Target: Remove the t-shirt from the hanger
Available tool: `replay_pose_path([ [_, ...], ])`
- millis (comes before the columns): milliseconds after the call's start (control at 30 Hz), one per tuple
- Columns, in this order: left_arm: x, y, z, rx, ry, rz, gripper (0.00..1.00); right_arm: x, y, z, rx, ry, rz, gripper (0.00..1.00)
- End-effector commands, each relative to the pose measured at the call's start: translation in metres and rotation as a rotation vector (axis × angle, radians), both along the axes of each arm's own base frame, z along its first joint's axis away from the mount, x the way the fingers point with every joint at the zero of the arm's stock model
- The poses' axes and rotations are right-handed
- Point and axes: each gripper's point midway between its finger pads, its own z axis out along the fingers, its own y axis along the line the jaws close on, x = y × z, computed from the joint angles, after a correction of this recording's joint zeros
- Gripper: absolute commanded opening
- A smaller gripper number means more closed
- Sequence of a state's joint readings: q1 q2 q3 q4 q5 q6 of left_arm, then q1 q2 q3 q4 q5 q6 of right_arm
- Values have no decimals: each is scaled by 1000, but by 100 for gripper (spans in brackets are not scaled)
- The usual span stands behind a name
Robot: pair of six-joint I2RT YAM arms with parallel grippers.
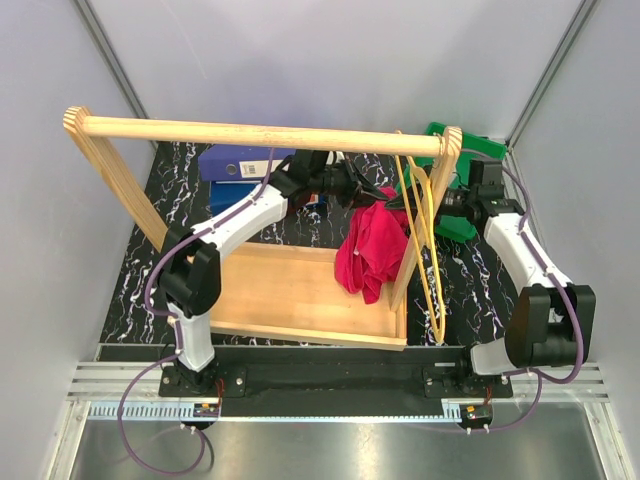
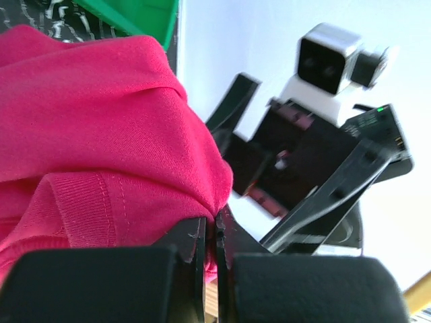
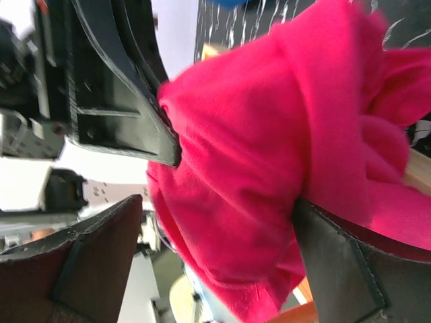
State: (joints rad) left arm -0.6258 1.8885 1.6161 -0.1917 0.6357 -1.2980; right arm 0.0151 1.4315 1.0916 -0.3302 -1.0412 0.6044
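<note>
The t-shirt is a crumpled magenta-red bunch, dangling below the wooden rail, just beside the yellow hanger. My left claw is pinched tight on a fold of it. My right claw stands wide, with cloth bulging between its fingers.

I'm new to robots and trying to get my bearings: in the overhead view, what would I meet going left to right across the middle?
left arm → t-shirt → hanger → right arm

Blue binders lie behind the wooden tray.
</note>
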Motion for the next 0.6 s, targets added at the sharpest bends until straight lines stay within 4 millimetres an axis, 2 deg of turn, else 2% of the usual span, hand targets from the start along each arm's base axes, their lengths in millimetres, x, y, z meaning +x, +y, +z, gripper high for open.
replay_pose_path([
  [0, 3, -10, 57, -152, -74, -33, 0, -11, 16, -7, -20, -71, 83, 100],
  [100, 2, -13, 65, -165, -77, -38, 0, -14, 21, -13, -27, -76, 99, 99],
  [200, 2, -16, 64, -171, -65, -47, 0, -15, 27, -14, -22, -84, 116, 91],
  [233, 1, -17, 64, -174, -59, -53, 0, -13, 27, -14, -25, -86, 111, 87],
  [267, 0, -19, 65, -176, -59, -57, 0, -13, 27, -15, -26, -83, 106, 76],
  [333, -3, -21, 66, -175, -65, -65, 0, -8, 25, -16, -39, -82, 71, 70],
  [433, -8, -20, 62, -163, -62, -70, 0, -5, 25, -6, -14, -112, 26, 50],
  [467, -10, -19, 57, -155, -52, -72, 0, -3, 25, 3, -6, -152, 15, 31],
  [500, -11, -16, 58, -156, -55, -72, 0, -3, 24, 2, 0, -141, -3, 18],
  [567, -12, -12, 51, -143, -44, -68, 3, 0, 22, 2, -18, -151, -38, 0],
])
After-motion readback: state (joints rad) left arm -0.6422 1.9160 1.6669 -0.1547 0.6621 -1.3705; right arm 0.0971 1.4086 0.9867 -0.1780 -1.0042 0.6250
